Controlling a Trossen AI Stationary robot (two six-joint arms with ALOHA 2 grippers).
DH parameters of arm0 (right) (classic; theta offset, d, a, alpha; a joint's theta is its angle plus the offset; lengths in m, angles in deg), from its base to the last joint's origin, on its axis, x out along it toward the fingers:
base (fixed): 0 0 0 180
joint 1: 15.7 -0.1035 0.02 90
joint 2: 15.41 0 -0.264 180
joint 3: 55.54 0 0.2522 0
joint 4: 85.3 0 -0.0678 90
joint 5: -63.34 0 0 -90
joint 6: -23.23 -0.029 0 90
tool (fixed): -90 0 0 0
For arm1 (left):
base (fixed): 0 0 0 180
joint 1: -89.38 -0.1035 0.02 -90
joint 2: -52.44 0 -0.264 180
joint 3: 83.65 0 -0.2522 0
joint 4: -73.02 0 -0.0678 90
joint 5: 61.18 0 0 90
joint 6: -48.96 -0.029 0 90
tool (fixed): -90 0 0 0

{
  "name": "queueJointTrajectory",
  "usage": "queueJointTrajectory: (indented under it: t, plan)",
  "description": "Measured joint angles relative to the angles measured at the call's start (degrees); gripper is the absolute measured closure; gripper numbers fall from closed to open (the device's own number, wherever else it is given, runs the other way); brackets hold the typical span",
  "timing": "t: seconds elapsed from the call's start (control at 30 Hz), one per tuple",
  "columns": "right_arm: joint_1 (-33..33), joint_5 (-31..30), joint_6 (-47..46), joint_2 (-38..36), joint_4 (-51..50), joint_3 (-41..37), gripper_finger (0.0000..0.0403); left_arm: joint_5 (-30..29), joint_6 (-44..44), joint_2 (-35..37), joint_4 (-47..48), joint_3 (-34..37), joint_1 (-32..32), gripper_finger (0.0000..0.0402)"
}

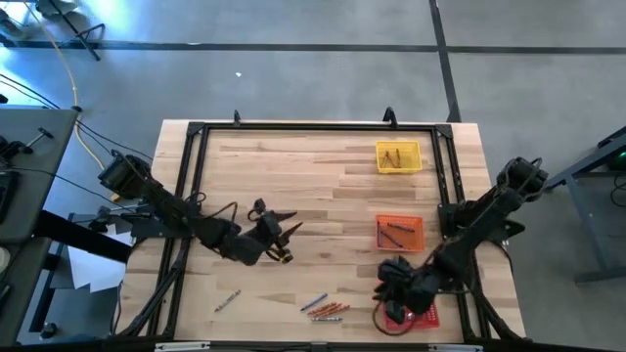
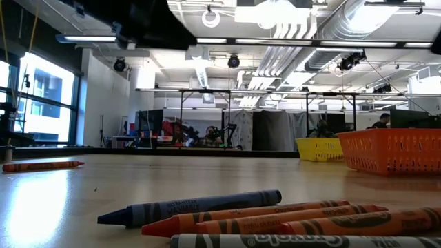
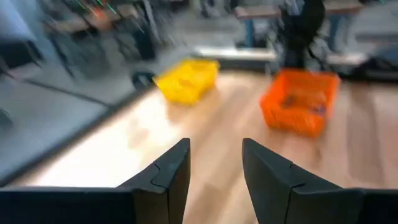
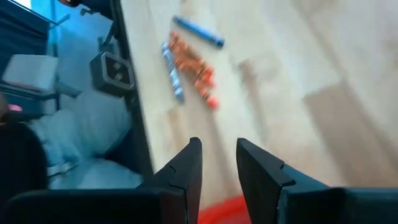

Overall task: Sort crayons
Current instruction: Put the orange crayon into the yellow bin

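Several crayons (image 1: 325, 309) lie in a loose bunch near the table's front edge: a blue one (image 2: 193, 205), orange ones (image 2: 275, 218) and a grey one (image 2: 296, 241). A single crayon (image 1: 227, 300) lies apart to their left. More crayons lie in the yellow tray (image 1: 398, 156) and the orange tray (image 1: 399, 232). My right gripper (image 4: 217, 144) hangs open over the red tray's left edge (image 1: 391, 318), right of the bunch and pointing toward it, with nothing between its fingers. My left gripper (image 3: 214, 146) is open and holds nothing. It hovers left of the table's middle (image 1: 286, 237), pointing toward the trays.
A black frame (image 1: 196, 132) runs around the tabletop. Bare wood lies between the two grippers and across the far half of the table. The three trays stand in a column along the right side.
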Motion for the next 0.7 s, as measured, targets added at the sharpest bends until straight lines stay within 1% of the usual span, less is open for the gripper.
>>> queueJointTrajectory:
  t: [0.1,0.2,0.27,0.33,0.4,0.47,0.53,0.6,0.7]
  plan:
    - [2.7,0.1,5.6,0.0,-0.1,0.0,0.0309,9.5,8.8,2.5,10.9,0.0,-2.8,0.0271]
    - [4.8,0.1,10.5,0.0,-0.3,0.0,0.0309,20.4,18.0,4.7,24.9,0.0,-6.1,0.0271]
    - [5.9,0.1,12.9,0.0,-0.5,0.0,0.0309,29.3,24.4,5.5,34.9,0.0,-7.9,0.0271]
    - [6.7,0.2,14.8,0.0,-0.5,0.0,0.0309,36.9,29.8,5.7,42.8,0.0,-9.2,0.0271]
    - [7.5,0.2,16.5,0.0,-0.7,0.0,0.0309,42.7,33.7,5.7,49.8,0.0,-9.6,0.0271]
    - [8.1,0.2,17.9,0.0,-0.9,0.0,0.0309,46.3,36.8,5.7,54.8,0.0,-9.2,0.0271]
    - [8.6,0.2,18.1,0.0,-1.0,0.0,0.0309,47.8,40.3,5.7,58.5,0.0,-8.1,0.0271]
    - [8.9,0.2,18.1,0.0,-1.2,0.0,0.0309,48.0,43.1,5.7,60.9,0.0,-6.7,0.0271]
    - [8.9,0.2,18.1,0.0,-1.4,0.0,0.0309,47.5,45.8,5.7,61.8,0.0,-4.9,0.0271]
